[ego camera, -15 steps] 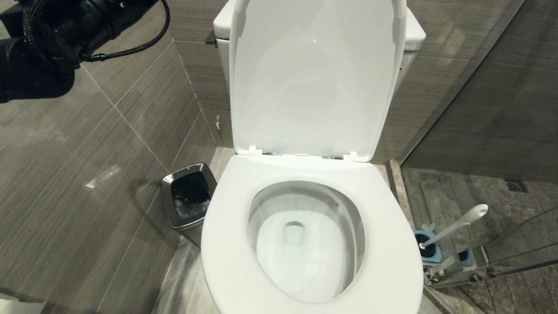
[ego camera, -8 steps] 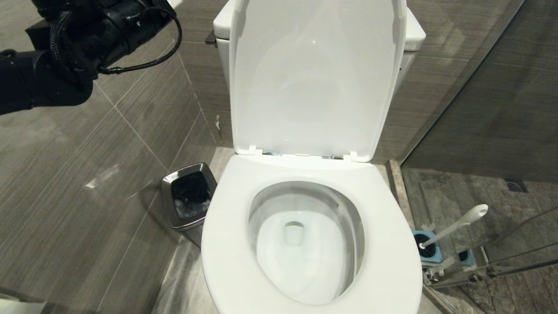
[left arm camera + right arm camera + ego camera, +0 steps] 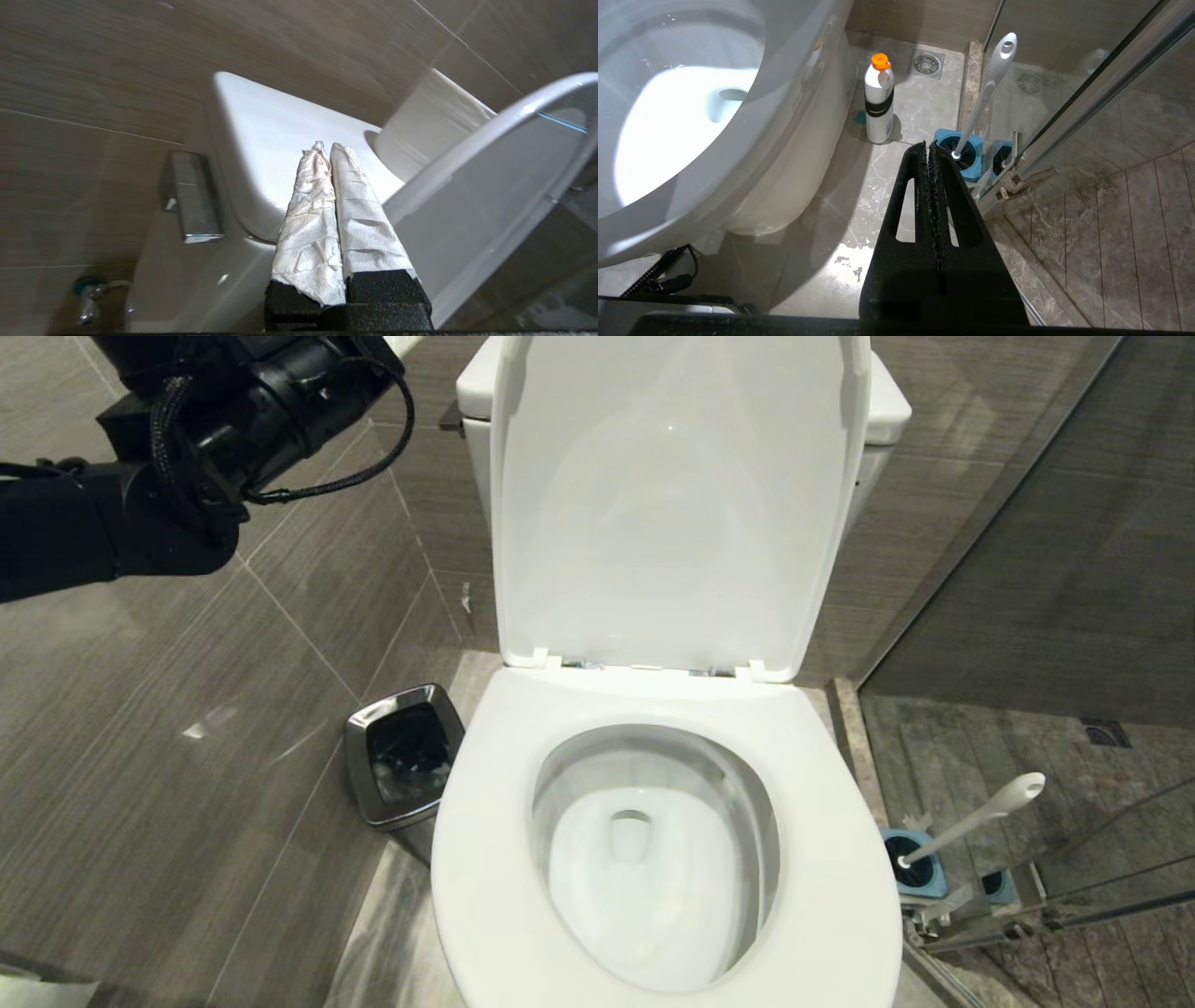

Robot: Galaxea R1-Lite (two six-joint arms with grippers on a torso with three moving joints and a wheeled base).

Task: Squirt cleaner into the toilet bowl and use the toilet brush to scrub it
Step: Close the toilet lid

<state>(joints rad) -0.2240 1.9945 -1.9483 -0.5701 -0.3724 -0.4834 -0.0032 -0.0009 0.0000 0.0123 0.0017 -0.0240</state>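
Toilet bowl [image 3: 653,859] fills the middle of the head view, its seat down and its lid [image 3: 667,504] raised against the cistern. Water in the basin looks pale, with no clear tint. Left arm [image 3: 177,439] reaches in high at the upper left, in front of the tiled wall and beside the lid; its pincer tip passes out of this view. A small steel bin [image 3: 403,754] stands on the floor on the bowl's left. On the right, the brush [image 3: 976,817] leans in its blue holder [image 3: 920,868], close to the glass shower partition.

Seen from the left wrist, the left pincer [image 3: 327,148] is clenched and empty, both fingers [image 3: 308,224] wrapped in white paper and pressed flat together. It points at the white cistern [image 3: 266,140], with the chrome flush lever [image 3: 194,198] to one side and the lid's edge to the other.

Seen from the right wrist, the right pincer [image 3: 928,148] is likewise clamped tight on nothing, hanging low beside the bowl [image 3: 682,107] above the stone floor. Ahead of it the brush handle [image 3: 985,88] rises tilted from the holder [image 3: 964,154], its black head seated inside. A white bottle [image 3: 879,100] with an orange cap stands upright on the floor between bowl and holder, near a floor drain [image 3: 927,64].
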